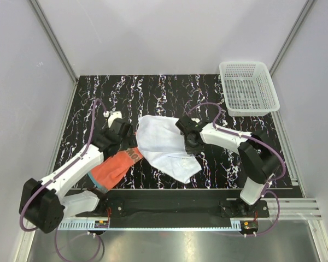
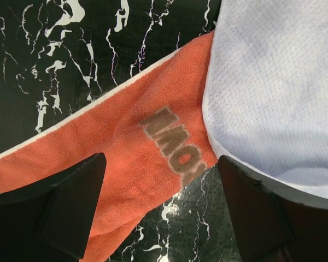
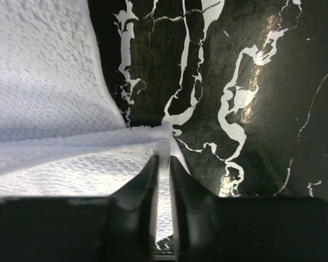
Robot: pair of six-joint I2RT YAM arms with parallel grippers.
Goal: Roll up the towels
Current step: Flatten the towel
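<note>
The white towel (image 1: 163, 146) lies spread and rumpled in the middle of the black marbled mat (image 1: 153, 90). Its left edge overlaps the orange-red towel (image 1: 113, 166), which stretches toward the near left. My right gripper (image 1: 186, 139) is at the white towel's right edge. In the right wrist view its jaws (image 3: 163, 158) are shut on a pinched fold of the white towel (image 3: 49, 109). My left gripper (image 1: 122, 134) hovers open over the spot where the two towels meet. Between its fingers (image 2: 161, 164) show the orange-red towel (image 2: 115, 147) with brown lettering, bare mat, and the white towel (image 2: 273, 87) to the right.
A white plastic mesh basket (image 1: 248, 87) stands at the far right corner of the mat. Grey walls close in the back and both sides. The arms' bases and a rail run along the near edge (image 1: 175, 210).
</note>
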